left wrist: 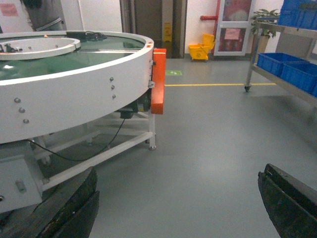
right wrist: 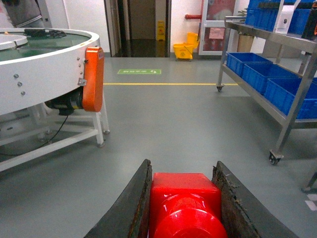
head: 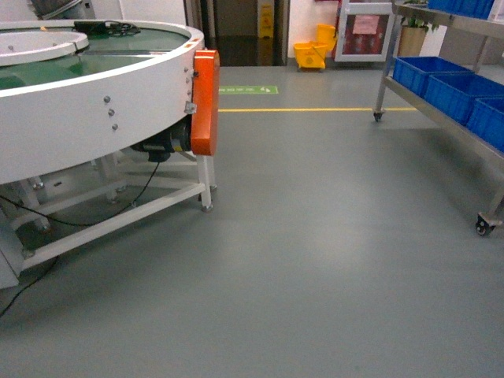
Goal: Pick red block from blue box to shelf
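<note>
In the right wrist view my right gripper (right wrist: pixel 182 171) is shut on the red block (right wrist: pixel 184 203), whose round stud faces the camera; both dark fingers press its sides above the grey floor. The steel shelf (right wrist: pixel 277 37) stands to the right, its lower tier (head: pixel 441 118) holding dark blue crates (right wrist: pixel 262 74). My left gripper (left wrist: pixel 178 191) is open, nothing but floor between its wide-apart fingers. The blue boxes are in view. Neither gripper shows in the head view.
A white round conveyor table (head: pixel 94 102) with an orange guard (head: pixel 205 101) fills the left, cables trailing under its frame. Shelf castors (head: pixel 484 226) stand on the floor at right. A yellow mop bucket (head: pixel 313 53) sits by the far doorway.
</note>
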Controlling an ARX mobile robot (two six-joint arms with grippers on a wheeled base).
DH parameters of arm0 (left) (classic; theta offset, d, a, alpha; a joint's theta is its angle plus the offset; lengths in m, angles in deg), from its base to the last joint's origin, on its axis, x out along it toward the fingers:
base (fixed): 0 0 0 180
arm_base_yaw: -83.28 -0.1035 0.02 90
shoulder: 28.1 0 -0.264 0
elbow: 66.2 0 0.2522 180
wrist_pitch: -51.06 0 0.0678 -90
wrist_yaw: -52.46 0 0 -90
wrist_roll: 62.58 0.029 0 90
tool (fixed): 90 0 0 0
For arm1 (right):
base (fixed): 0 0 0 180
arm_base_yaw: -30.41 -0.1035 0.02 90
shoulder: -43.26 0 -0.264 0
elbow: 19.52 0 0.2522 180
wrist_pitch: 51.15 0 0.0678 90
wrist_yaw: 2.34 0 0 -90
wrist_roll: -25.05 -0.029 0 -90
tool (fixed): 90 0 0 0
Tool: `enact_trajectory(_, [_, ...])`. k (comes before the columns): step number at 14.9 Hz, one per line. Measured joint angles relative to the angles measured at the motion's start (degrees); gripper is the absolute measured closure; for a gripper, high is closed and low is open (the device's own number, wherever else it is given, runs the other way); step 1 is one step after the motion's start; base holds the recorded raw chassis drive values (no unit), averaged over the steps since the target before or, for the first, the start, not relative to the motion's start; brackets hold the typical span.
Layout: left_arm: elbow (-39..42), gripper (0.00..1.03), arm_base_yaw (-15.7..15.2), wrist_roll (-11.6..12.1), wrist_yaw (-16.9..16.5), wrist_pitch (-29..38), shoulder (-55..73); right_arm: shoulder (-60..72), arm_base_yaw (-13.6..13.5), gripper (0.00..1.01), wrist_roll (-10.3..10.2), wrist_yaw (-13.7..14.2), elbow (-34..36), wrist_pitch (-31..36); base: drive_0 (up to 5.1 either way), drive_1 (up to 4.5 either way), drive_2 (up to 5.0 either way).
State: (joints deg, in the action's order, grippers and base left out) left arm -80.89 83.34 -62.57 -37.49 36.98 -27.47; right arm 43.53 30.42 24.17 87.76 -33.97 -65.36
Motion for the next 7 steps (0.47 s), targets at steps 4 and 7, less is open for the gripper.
enact_trajectory(4, [0.0,0.05,-0.04,0.0,-0.04,0.09,0.0,0.0,0.0,0.72,0.07,0.0,0.0,0.22,0.0,4.27,-4.3])
enact_trajectory(7, [0.0,0.05,-0.04,0.0,-0.04,-0.07,0.0,0.0,0.0,0.72,0.07,-0.02,0.0,0.09,0.1,4.4,-4.2])
